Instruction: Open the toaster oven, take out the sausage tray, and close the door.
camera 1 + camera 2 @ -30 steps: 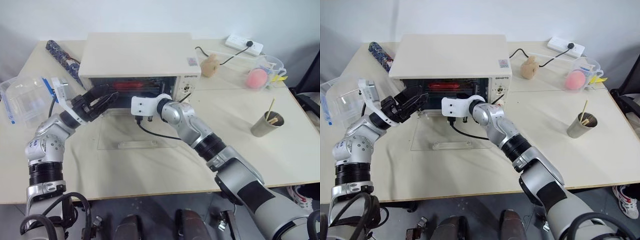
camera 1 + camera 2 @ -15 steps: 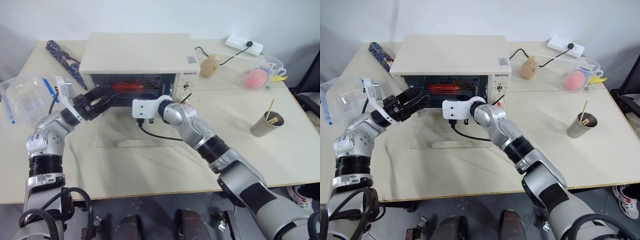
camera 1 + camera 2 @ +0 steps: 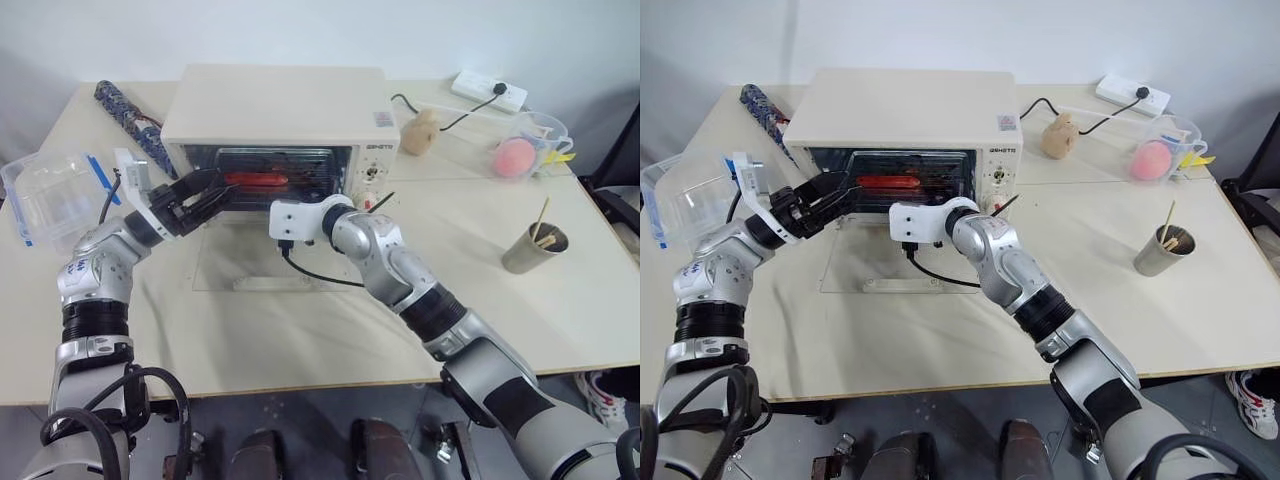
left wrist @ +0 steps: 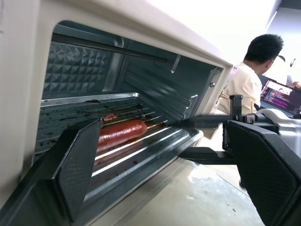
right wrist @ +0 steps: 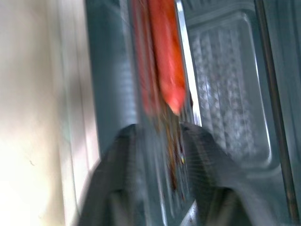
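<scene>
Cream-white boxy toaster oven: clear-glass door lies flat. Silver sausage tray inside. Left gripper spread wide; right gripper fingers part-spread astride tray edge. Advice: grip rim squarely, withdraw level.

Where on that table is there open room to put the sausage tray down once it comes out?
The widest bare stretch of the table lies along its near edge, in front of the lowered glass door. Another patch lies right of the toaster oven, between its control panel and the metal cup. The back right corner is crowded: power strip and measuring jug.
</scene>
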Motion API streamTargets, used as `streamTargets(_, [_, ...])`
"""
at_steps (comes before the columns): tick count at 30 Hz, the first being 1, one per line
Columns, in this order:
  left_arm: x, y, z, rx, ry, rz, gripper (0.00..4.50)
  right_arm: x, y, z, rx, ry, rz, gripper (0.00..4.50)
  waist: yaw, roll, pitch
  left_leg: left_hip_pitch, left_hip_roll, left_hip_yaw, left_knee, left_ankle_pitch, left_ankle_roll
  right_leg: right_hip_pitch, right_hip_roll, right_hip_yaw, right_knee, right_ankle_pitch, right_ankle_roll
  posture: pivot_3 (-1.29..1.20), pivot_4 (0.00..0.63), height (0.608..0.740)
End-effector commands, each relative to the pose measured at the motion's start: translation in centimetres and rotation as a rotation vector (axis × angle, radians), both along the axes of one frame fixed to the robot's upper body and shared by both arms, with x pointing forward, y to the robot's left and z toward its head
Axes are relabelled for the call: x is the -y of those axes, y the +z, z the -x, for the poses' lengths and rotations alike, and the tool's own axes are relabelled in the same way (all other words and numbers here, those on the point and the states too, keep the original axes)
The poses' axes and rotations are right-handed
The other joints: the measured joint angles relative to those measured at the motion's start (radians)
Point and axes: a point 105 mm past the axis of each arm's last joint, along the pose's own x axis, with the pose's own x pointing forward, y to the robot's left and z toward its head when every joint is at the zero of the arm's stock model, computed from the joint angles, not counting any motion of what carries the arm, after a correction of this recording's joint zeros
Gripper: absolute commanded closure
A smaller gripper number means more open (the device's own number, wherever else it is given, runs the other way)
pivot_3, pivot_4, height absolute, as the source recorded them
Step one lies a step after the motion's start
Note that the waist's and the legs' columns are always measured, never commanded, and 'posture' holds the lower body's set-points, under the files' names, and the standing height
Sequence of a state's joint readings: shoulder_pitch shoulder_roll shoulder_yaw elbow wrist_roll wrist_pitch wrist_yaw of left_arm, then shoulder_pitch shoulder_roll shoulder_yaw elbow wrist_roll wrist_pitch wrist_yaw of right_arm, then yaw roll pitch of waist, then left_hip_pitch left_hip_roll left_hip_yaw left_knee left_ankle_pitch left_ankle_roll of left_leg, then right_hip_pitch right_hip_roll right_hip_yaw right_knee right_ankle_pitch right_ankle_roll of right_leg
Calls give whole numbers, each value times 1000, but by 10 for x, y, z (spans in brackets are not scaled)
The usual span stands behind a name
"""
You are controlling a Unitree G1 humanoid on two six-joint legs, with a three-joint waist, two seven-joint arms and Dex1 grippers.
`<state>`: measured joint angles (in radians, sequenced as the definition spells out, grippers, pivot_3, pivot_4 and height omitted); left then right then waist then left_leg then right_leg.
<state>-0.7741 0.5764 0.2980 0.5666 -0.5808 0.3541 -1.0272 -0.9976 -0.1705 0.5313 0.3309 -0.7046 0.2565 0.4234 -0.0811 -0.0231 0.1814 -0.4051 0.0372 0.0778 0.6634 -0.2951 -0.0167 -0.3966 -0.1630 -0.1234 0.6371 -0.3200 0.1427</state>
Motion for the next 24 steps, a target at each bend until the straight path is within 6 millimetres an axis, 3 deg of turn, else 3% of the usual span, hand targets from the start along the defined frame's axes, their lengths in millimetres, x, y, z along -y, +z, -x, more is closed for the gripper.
streamTargets(1, [-6,16,1,60,23,-12,0,-2,21,0,53,-13,-32,1731,-1,0,0,0,0,0,0,0,0,0,0,0,0,0,0,0,150,740])
streamTargets(8, [-6,16,0,60,25,-11,0,-6,17,-6,34,-36,-39,1731,-3,0,0,0,0,0,0,0,0,0,0,0,0,0,0,0,150,740])
streamTargets(11, [-6,16,-1,58,29,-13,0,-11,16,-5,45,-19,-34,2371,-3,0,0,0,0,0,0,0,0,0,0,0,0,0,0,0,150,740])
streamTargets(17, [-8,16,-2,51,36,-14,0,-13,15,0,85,11,-18,4426,-3,0,0,0,0,0,0,0,0,0,0,0,0,0,0,0,150,740])
streamTargets(24, [-10,20,-5,49,48,-13,0,-11,18,8,153,46,4,4471,-1,0,0,0,0,-1,-1,0,0,0,0,-1,0,0,0,0,150,740])
